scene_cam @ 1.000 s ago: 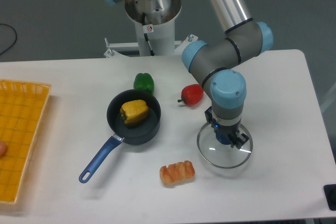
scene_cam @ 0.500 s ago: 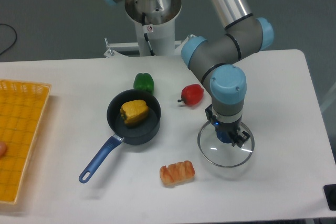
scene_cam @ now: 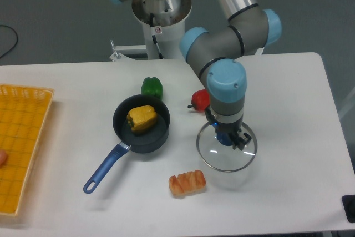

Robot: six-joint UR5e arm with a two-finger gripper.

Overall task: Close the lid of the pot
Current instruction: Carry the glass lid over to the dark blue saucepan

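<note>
Clearly the gripper (scene_cam: 227, 139) sits over the middle of the pot lid (scene_cam: 226, 147), its fingers pressed in on the blue centre knob, which they largely hide. The glass hangs clear of the worktop (scene_cam: 288, 98). The lid is right of the pot (scene_cam: 141, 124), apart from it, with open white surface between them.

Judging by its look, the lid is stiff, smooth and breakable, moderately heavy for its size; the knob is the only sensible hold, since the thin metal rim offers little purchase.

A yellow pepper (scene_cam: 141, 118) fills much of the pot and may keep the lid from seating flat. The red pepper (scene_cam: 201, 100) just behind the lid and the bread roll (scene_cam: 187, 182) in front narrow the path.
</note>
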